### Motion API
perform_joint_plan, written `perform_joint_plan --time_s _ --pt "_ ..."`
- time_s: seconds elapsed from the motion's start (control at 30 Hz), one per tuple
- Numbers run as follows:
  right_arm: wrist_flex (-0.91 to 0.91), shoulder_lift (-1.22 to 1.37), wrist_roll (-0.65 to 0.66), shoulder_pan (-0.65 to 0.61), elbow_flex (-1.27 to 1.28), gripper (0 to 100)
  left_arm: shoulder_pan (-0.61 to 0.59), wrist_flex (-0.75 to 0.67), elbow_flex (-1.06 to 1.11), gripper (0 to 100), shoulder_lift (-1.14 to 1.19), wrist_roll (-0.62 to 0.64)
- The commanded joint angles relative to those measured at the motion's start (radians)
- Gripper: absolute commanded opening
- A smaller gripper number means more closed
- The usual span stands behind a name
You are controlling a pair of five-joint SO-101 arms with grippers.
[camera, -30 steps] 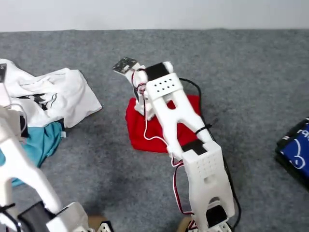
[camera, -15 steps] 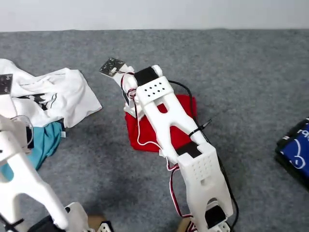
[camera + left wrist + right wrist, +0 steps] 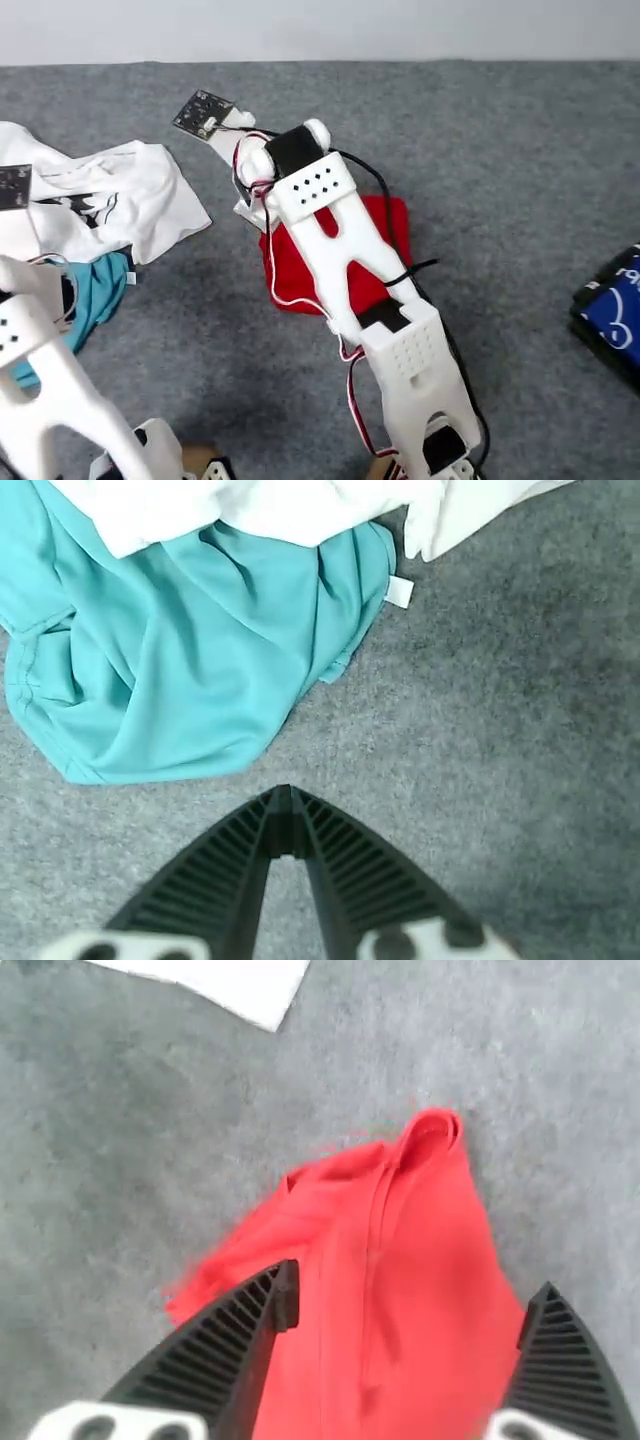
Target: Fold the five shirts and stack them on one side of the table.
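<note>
Progress on the task is judged to be at an early stage. Five garments can be counted in the high view, and two of them lie in a folded stack.

1. The red shirt (image 3: 288, 275) lies at the centre of the frame on the grey table (image 3: 520, 150). It is gathered into a compact, roughly rectangular shape, but the right wrist view shows uneven ridges and a raised collar, so the fold is judged incomplete or rough.
2. The white shirt (image 3: 110, 195) lies crumpled at the upper left of the frame.
3. The teal shirt (image 3: 95, 290) lies at the left edge, bunched, with its upper part tucked under the white shirt.
4. A blue shirt stacked on a black one (image 3: 615, 310) lies at the right edge, cut off by the frame. Both look folded.

Gripper status:
- The right gripper (image 3: 415, 1290) hangs directly above the red shirt with its jaws spread wide and nothing between them. The right arm (image 3: 350, 250) extends from the lower centre of the frame across that shirt.
- The left gripper (image 3: 287, 802) has its jaws pressed together, empty, over bare table just beside the teal shirt. The left arm (image 3: 40, 380) occupies the lower left corner.

Work left: fold the white and teal shirts, tidy the red one, then add all three to the stack on the right side.
</note>
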Motion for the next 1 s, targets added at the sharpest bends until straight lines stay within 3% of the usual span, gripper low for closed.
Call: perform_joint_plan --time_s 0.0,0.13,0.17,0.33,0.67,0.97 --pt "0.036 0.010 0.009 0.108 -0.049 25.8 -0.002 0.008 -0.005 0 -0.037 -0.008" --pt "0.042 0.053 0.038 0.202 -0.049 1.6 -0.005 0.008 -0.005 0 -0.037 -0.008" --pt "0.044 0.061 0.055 0.223 -0.049 0.3 -0.005 0.008 -0.005 0 -0.037 -0.008" --pt "0.045 0.068 0.072 0.294 0.037 1.3 -0.006 0.008 -0.005 0 -0.037 -0.008" --pt "0.045 0.067 0.072 0.257 0.270 0.9 -0.006 0.008 -0.005 0 -0.037 -0.005" --pt "0.045 -0.056 0.064 -0.007 0.347 0.9 -0.006 0.003 -0.005 0 -0.032 -0.005"
